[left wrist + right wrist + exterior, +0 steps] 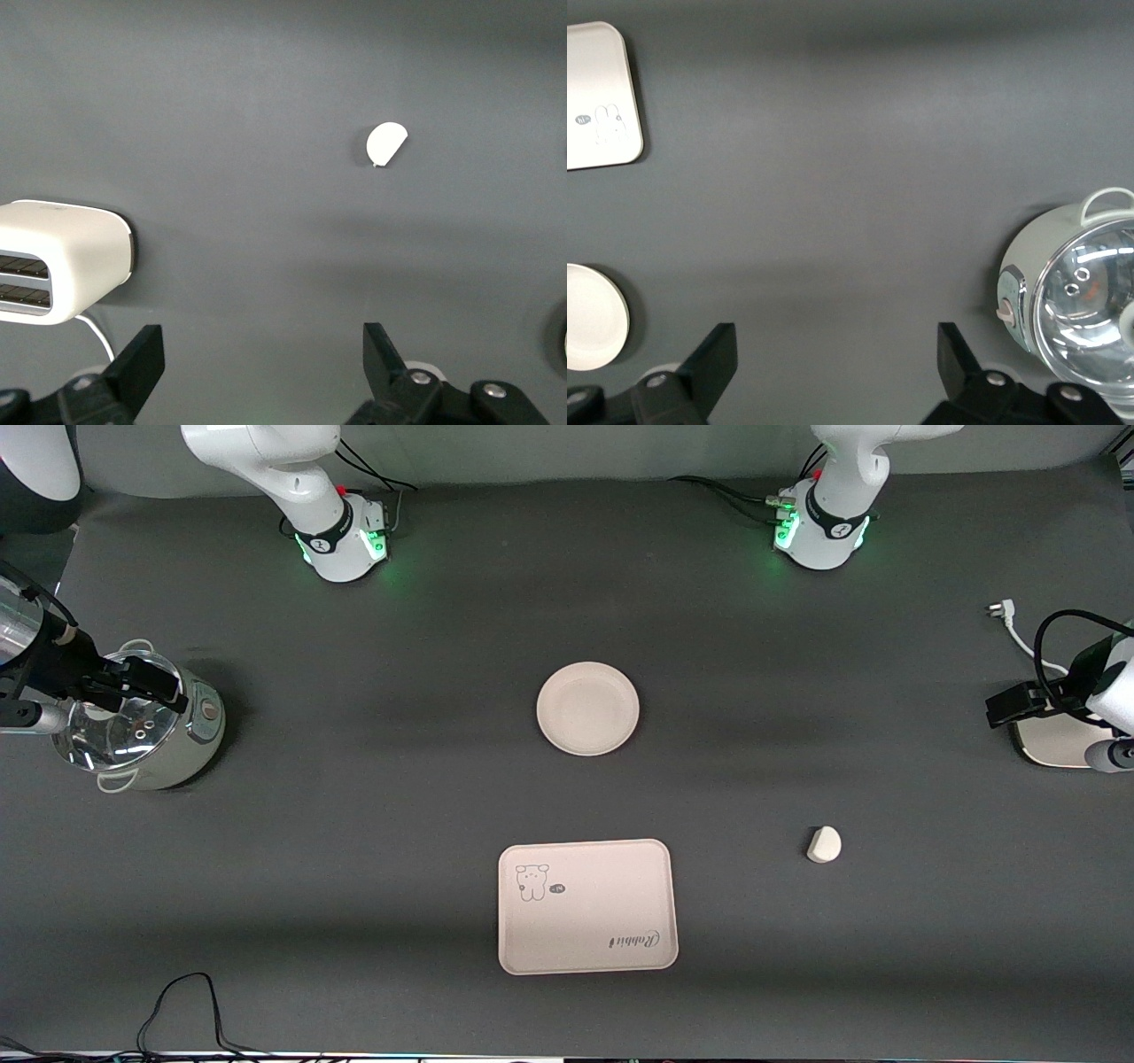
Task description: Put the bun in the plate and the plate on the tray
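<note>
We hold our left gripper (257, 367) (jaws spread, over the toaster (62, 261)) still, off to one side of the bun (824, 844), probably flat-side down, lying toward the left arm's end from the tray (587, 906); right gripper (833, 372) waits, jaws apart.

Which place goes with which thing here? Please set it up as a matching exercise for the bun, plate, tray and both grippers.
Things:
1. bun
2. plate
3. tray
4. left gripper
5. right gripper

Places or states:
A. open, over the pot with the glass lid
B. mid-table, nothing in it
C. on the bare table, toward the left arm's end
D. open, over the white toaster
E. nearest to the front camera, with nothing on it

Pairs: 1-C, 2-B, 3-E, 4-D, 5-A
</note>
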You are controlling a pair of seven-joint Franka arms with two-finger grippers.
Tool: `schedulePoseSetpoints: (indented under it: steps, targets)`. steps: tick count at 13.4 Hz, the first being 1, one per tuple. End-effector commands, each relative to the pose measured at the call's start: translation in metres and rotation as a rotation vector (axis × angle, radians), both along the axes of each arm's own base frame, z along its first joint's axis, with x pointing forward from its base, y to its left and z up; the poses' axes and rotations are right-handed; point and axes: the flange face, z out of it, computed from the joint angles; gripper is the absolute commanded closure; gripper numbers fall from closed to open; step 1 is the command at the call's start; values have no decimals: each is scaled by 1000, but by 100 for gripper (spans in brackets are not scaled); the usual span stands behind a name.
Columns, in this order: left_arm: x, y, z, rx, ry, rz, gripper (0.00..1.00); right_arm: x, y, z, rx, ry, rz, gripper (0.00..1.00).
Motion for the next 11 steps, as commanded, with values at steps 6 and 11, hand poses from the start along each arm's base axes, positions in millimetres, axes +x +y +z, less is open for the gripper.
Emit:
schedulePoseSetpoints:
  steps: [6, 11]
  targets:
    - [-1, -2, 3, -10, 12, -4, 0, -3, -6, 5, -14, 18, 15, 0]
    - [0, -37, -5, -14, 32, -75, 0, -6, -5, 6, -13, 20, 17, 0]
